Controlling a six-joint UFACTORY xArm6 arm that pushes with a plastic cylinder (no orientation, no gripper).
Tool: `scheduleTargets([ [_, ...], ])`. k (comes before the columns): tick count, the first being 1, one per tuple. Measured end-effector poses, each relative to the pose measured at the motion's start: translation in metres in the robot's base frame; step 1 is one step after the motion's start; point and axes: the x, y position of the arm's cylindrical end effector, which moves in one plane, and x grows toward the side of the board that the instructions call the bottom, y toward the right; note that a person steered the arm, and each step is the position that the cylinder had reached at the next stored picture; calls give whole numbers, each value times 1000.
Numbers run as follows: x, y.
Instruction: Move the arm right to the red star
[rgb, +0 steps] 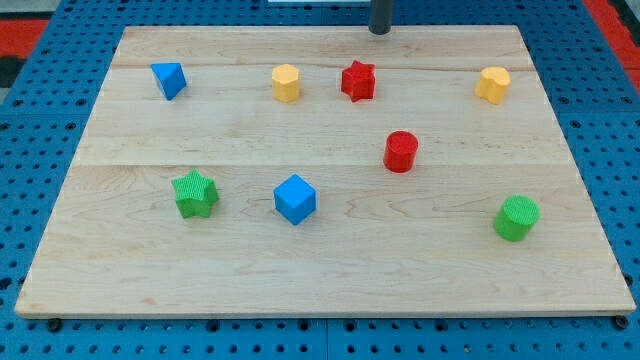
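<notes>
The red star (358, 80) lies on the wooden board (320, 260) near the view's top, a little right of centre. My tip (379, 30) shows as a dark rod end at the board's top edge, just above and slightly right of the red star, apart from it. It touches no block.
A yellow hexagon block (286, 83) lies left of the red star and a blue triangle block (169, 79) further left. A yellow heart block (492, 84) is at top right. A red cylinder (401, 151), blue cube (295, 198), green star (194, 193) and green cylinder (516, 217) lie lower.
</notes>
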Motion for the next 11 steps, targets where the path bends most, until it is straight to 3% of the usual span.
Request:
scheduleTargets([
  [11, 96, 7],
])
